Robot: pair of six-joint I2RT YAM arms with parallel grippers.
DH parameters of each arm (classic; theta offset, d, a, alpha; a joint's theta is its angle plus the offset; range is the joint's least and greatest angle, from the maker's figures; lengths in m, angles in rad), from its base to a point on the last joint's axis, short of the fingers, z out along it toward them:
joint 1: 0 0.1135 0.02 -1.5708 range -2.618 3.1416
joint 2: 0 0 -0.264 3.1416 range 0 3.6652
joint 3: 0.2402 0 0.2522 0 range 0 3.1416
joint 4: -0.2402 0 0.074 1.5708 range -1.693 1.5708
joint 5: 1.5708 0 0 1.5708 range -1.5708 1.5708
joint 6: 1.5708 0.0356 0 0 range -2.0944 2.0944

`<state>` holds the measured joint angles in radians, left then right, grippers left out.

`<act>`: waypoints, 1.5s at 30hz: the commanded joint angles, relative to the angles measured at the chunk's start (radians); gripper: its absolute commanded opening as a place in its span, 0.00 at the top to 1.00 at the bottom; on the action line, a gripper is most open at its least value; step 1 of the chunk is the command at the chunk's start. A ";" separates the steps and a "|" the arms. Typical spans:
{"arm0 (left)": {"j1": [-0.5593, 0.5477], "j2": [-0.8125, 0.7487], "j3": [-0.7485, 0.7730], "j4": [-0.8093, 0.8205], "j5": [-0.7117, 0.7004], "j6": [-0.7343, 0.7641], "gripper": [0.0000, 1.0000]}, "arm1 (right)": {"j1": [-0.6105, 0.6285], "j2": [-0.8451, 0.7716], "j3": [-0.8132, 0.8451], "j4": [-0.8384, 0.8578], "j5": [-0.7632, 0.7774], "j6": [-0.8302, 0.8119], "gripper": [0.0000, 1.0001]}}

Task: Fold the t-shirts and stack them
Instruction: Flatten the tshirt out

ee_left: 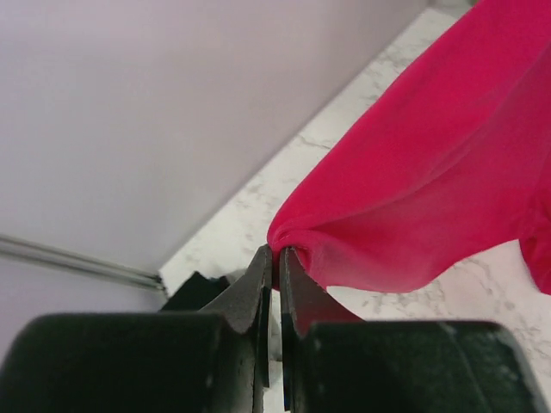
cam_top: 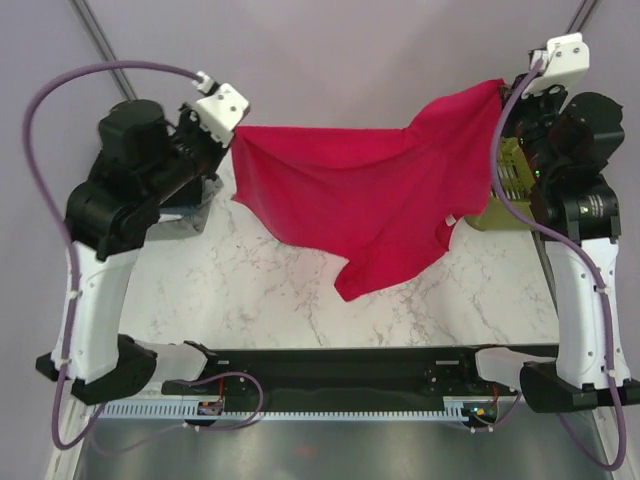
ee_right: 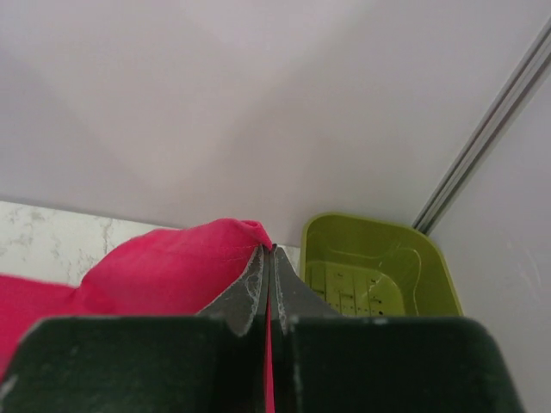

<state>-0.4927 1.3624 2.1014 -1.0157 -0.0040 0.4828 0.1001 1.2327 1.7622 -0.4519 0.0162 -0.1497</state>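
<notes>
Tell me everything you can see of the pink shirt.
The shirt is plain crimson-pink soft cloth, unfolded and creased. It hangs stretched between the left end effector and the right end effector, each shut on a bunched top corner. Its top edge sags slightly; the rest droops to a point over the marble table, a small white tag showing near one edge. Whether the low point touches the table is unclear.

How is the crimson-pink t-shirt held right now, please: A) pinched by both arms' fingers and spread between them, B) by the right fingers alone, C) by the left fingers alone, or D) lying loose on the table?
A: the left fingers and right fingers are each shut on an edge of the crimson-pink t-shirt, which hangs spread between them.
</notes>
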 commanded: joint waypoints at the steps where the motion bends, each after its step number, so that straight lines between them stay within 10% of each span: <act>1: 0.011 -0.145 -0.015 0.104 -0.056 0.117 0.98 | -0.003 -0.080 0.075 -0.048 -0.011 0.041 1.00; 22: 0.042 -0.246 0.147 0.060 0.157 0.149 0.98 | -0.017 -0.199 0.554 -0.323 -0.217 0.027 1.00; 30: 0.043 -0.177 0.027 0.100 0.076 0.165 0.98 | -0.017 -0.119 0.344 -0.127 -0.265 -0.040 1.00; 37: 0.129 -0.188 -0.505 0.340 0.156 0.146 0.98 | -0.016 0.048 0.008 0.079 -0.331 -0.066 1.00; 45: 0.329 0.266 -0.598 0.483 0.279 0.172 0.98 | -0.014 0.420 -0.224 0.190 -0.297 -0.201 1.00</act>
<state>-0.1982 1.5108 1.4723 -0.6468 0.2218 0.6296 0.0872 1.5700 1.5436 -0.3641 -0.2794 -0.2790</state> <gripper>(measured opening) 0.080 0.007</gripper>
